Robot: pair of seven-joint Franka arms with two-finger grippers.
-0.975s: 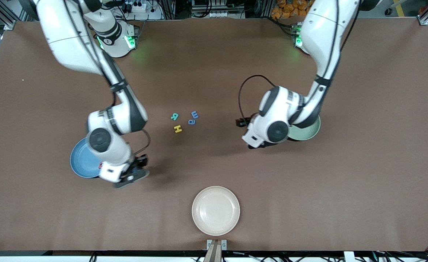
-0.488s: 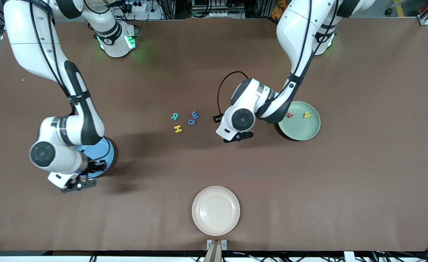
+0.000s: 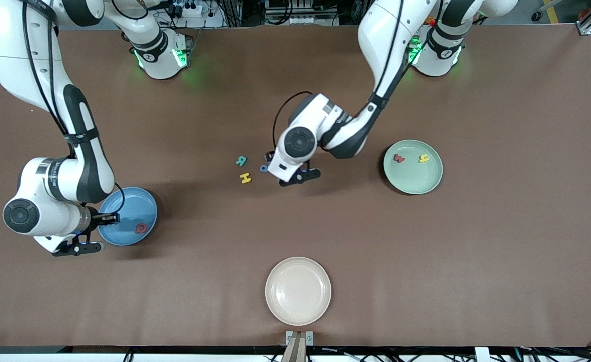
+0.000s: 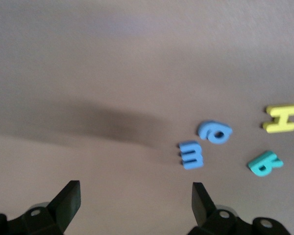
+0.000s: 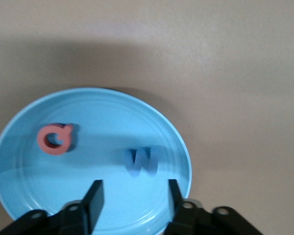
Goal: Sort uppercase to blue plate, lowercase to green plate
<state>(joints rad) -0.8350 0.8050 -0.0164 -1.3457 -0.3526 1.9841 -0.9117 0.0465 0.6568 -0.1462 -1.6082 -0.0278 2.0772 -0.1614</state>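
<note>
The blue plate (image 3: 129,208) lies toward the right arm's end of the table and holds a red Q (image 3: 141,228). In the right wrist view a blue W (image 5: 143,160) lies on the plate beside the Q (image 5: 55,138). My right gripper (image 5: 133,198) hangs open over the plate's edge, holding nothing. The green plate (image 3: 413,176) holds a red w (image 3: 399,158) and a yellow h (image 3: 423,159). Mid-table lie a teal R (image 3: 242,161), a yellow H (image 3: 245,177), a blue e (image 4: 214,132) and a blue E-like letter (image 4: 191,154). My left gripper (image 4: 136,196) hovers open beside these letters.
A cream-white plate (image 3: 298,290) sits near the table's front edge, nearer the front camera than the loose letters. The left arm's hand covers the blue E-like letter in the front view.
The right arm swung out over the blue plate and opened; the blue W now lies on the plate. The left arm moved from the green plate to the loose letters.
</note>
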